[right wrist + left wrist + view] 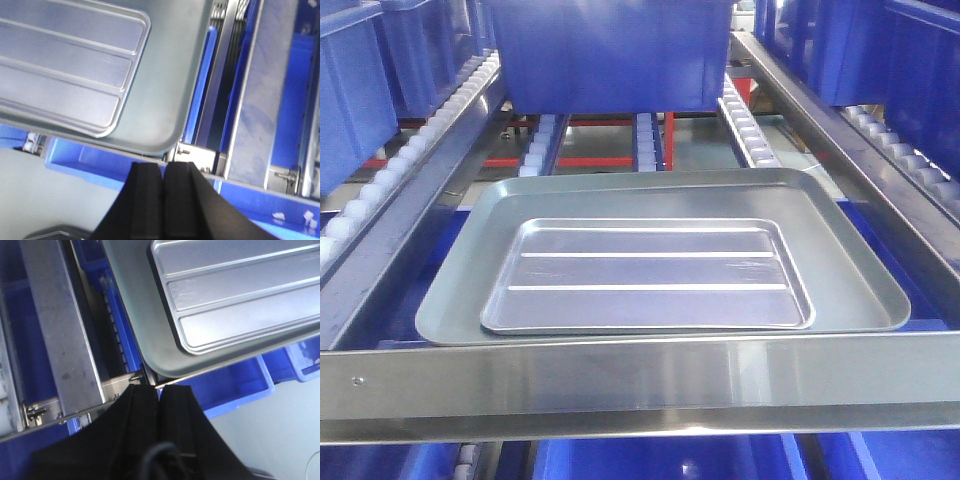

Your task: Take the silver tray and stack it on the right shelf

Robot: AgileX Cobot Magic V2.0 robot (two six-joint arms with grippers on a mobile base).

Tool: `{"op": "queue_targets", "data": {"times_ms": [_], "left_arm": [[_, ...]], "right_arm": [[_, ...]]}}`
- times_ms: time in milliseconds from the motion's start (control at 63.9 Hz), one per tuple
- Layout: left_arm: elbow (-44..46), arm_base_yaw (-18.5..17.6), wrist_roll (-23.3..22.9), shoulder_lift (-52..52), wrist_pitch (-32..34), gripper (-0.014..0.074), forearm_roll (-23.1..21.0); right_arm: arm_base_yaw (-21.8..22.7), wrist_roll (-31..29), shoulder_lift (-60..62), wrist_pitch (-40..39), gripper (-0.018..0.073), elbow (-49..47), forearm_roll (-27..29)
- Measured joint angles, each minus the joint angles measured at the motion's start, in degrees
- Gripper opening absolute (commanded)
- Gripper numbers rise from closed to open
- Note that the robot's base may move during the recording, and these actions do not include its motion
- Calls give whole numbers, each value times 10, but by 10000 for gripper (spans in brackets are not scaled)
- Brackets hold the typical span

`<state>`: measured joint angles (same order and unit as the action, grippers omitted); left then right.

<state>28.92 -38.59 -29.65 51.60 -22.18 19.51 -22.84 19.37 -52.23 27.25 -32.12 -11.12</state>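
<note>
The left gripper (159, 390), black and wedge-shaped, is seen in its wrist view with its two fingers pressed together and nothing held between them; its tips are poised just outside the near left corner of the large dull grey smooth-bottomed tray (145, 335). The right gripper (163, 170) is likewise closed on nothing, its tips held just below the near right corner of the same grey tray (185, 75). The shiny silver rectangular ridged tray (645, 275) is seen lying flat inside the grey tray (450, 300), set toward its near edge and clear of both grippers. Both trays are carried on the steel-framed roller shelf (640, 385), just behind its wide brushed-steel front crossbar, with white roller rails (380, 190) along the sides and a blue plastic bin (610, 50) standing further back. The step in hand is judged to be the approach, with no grasp yet made. For the next move, at least one gripper would need to be opened and brought over the silver tray's shallow rim without the grey tray being caught.
</note>
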Motion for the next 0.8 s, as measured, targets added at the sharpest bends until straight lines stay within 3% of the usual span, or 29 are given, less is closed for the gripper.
{"op": "queue_targets", "data": {"times_ms": [172, 454, 798], "left_arm": [[-52, 0, 0, -127, 3, -93, 2], [-57, 0, 38, -320, -23, -93, 3], [-58, 0, 42, -361, -27, -93, 3]], "right_arm": [[-2, 0, 134, -3, 57, 57, 0], [-3, -6, 365, -3, 57, 69, 0], [-3, -8, 397, 0, 57, 69, 0]]}}
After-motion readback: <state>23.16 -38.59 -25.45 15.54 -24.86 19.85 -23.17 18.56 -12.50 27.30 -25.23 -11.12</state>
